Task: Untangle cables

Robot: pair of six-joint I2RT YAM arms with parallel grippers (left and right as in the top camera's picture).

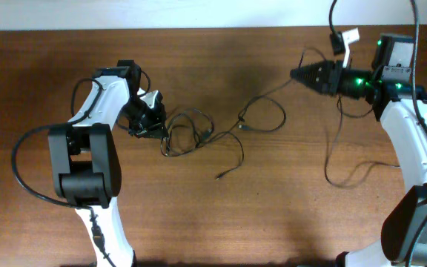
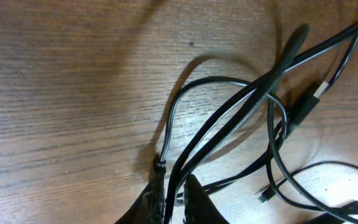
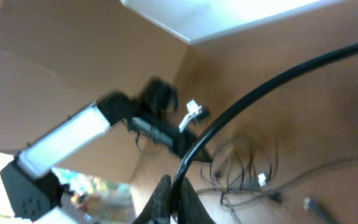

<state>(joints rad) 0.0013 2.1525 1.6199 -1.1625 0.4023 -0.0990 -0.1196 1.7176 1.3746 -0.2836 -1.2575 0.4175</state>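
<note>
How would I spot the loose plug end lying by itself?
Look at the middle of the wooden table, just right of the tangle of cables. One strand curves toward the near edge and ends in a small plug, the only end lying alone on bare wood.

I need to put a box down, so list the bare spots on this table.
Bare: the far strip of table between the left gripper and right gripper; the near stretch below the cables. Crowded: the tangled middle, and the loose loop beside the right arm.
</note>
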